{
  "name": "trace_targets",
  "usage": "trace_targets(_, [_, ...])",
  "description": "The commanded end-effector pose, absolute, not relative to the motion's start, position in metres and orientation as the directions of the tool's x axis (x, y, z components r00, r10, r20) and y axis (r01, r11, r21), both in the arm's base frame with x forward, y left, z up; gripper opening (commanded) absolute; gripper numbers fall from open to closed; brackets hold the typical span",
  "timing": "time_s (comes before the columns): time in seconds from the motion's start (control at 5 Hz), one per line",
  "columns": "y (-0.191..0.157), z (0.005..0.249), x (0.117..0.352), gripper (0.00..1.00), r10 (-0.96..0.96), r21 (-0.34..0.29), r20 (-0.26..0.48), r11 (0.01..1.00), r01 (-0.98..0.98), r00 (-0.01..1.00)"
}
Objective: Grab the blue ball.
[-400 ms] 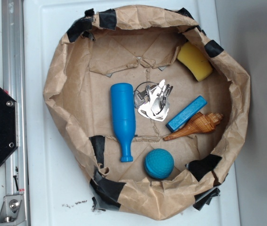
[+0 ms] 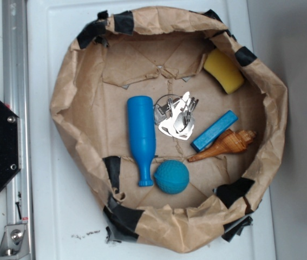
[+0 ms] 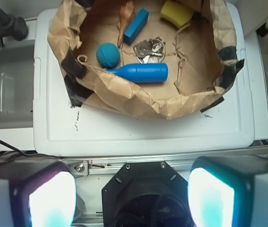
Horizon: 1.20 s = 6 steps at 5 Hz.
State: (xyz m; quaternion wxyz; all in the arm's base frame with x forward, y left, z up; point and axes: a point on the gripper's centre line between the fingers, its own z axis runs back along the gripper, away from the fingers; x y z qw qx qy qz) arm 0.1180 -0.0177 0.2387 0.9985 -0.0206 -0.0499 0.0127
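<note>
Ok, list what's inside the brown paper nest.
Inside the paper nest: blue ball beside the neck of the blue pin, keys, blue block, seashell, yellow sponge. Whatever lies beneath these items is covered.

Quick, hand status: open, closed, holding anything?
Hand: open and empty, both fingers spread wide at the bottom of the wrist view, far back from the paper basket. The blue ball sits ungrasped inside it.
</note>
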Motion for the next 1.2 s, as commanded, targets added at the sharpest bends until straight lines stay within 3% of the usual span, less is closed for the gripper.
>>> trace_targets(0.0, [0.006, 0.198, 0.205, 1.0, -0.08, -0.108, 0.101, 0.99, 0.091, 0.992])
trace_targets(0.4, [-0.003, 0.146, 0.26, 1.0, -0.289, 0.0, 0.452, 0.946, 0.324, 0.844])
trace_targets(0.6, [-0.006, 0.112, 0.279, 1.0, -0.33, 0.057, 0.458, 0.937, 0.343, 0.825])
trace_targets(0.8, [-0.006, 0.087, 0.29, 1.0, -0.308, 0.002, 0.431, 0.941, 0.34, 0.848])
trace_targets(1.0, [-0.03, 0.068, 0.295, 1.0, -0.362, -0.048, 0.404, 0.909, 0.415, 0.84])
